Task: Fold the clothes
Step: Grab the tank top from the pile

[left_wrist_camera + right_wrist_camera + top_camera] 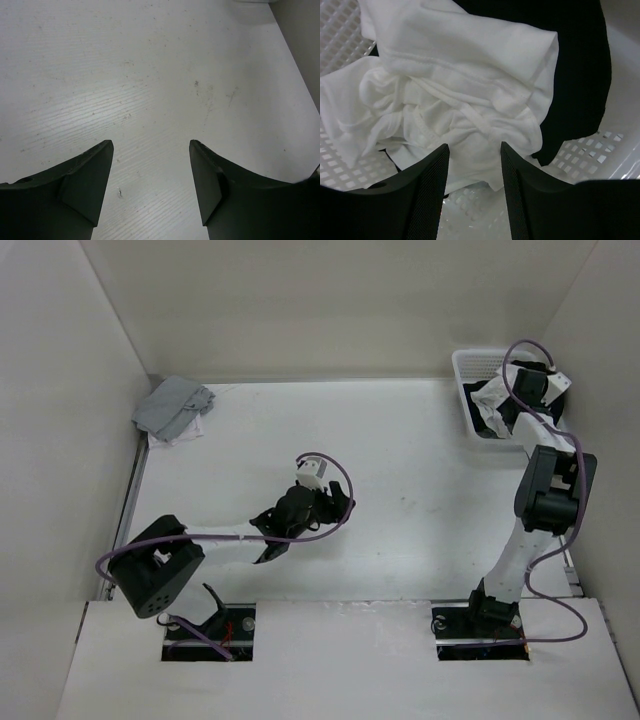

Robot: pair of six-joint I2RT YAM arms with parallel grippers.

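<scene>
While my right claw [473,147] hung over the white basket [602,150] at the far right corner of the counter [150,60], its jaws stood spread. The white garment [455,85] lay crumpled inside that basket, just below the fingertips and draped over a black garment [580,75]. Whether the tips touched the cloth, I could not tell. My left claw [150,145] hovered above the middle of the counter, jaws wide apart. A grey garment [172,405] lay folded at the far left corner, well apart from both claws.
</scene>
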